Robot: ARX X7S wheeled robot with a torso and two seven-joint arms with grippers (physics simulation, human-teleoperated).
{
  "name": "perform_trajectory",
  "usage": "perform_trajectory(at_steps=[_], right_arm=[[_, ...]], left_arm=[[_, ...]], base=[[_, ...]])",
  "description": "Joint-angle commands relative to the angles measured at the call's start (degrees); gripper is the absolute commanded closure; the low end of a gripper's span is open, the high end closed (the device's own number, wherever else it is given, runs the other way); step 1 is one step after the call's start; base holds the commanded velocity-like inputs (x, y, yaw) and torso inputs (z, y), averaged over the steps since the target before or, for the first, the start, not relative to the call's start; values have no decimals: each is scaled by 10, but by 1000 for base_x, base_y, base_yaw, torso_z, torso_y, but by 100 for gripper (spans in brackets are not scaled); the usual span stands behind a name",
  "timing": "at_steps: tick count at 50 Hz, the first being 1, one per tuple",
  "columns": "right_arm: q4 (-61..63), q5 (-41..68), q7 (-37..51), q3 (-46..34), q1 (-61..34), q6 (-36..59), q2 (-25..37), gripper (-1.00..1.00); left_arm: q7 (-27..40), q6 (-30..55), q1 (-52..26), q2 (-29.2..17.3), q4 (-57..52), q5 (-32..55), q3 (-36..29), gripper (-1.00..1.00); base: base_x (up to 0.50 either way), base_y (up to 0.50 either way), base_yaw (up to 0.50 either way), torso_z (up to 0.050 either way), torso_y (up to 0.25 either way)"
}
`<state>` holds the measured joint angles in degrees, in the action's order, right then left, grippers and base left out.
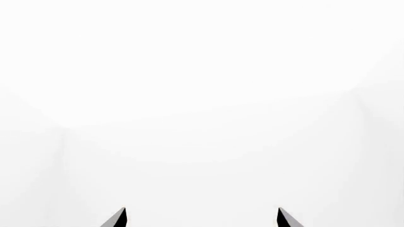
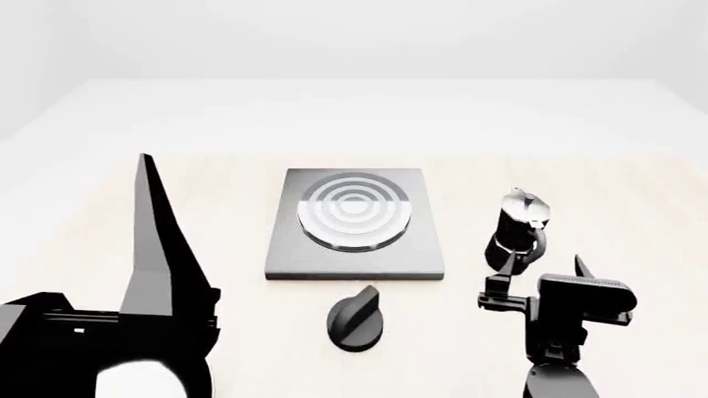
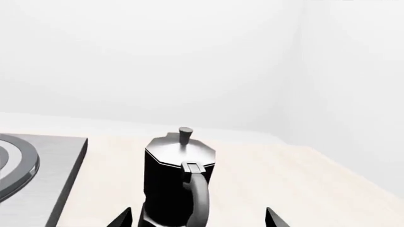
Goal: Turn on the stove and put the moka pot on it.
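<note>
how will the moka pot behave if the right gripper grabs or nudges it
The moka pot stands tall on a narrow base, so a nudge near its lid may tip it. Its faceted body looks rigid, and glossy, perhaps slippery. The side handle faces the open right gripper, likely making the pot swing if it is held there.

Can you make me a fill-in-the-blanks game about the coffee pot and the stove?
1. The moka pot stands on the ____, not on the stove.
2. The stove's round black knob lies on the side ____ the robot.
3. The right end effector is ____, fingers either side of the pot's handle.
4. The burner rings hold ____.

Answers: table; nearest; open; nothing
</note>
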<state>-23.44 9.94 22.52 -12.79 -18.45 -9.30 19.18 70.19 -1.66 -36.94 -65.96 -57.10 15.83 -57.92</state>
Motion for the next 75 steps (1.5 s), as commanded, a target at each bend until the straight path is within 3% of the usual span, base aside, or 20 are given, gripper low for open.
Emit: perform_trajectory(at_steps=[1, 4, 21, 36, 75], right_arm=[[-89, -8, -11, -6, -24, -58, -16, -100], [-44, -1, -10, -6, -20, -17, -8, -100], [-166, -12, -18, -10, -57, -85, -22, -100], [-103, 16, -25, -1, -74, -23, -13, -100], [-214, 7, -39, -11, -164, -35, -26, -100]], left_arm=[[-3, -5, 2, 4, 8, -1, -2, -100], [-4, -4, 1, 5, 7, 0, -2, -100], [-1, -16, 9, 3, 14, -4, -3, -100], [-5, -12, 8, 10, 16, -1, -3, -100], [-12, -18, 10, 18, 25, 4, 1, -100]], base=[[0, 0, 0, 0, 0], [0, 0, 0, 0, 0], [0, 0, 0, 0, 0], [0, 0, 0, 0, 0], [0, 0, 0, 0, 0]])
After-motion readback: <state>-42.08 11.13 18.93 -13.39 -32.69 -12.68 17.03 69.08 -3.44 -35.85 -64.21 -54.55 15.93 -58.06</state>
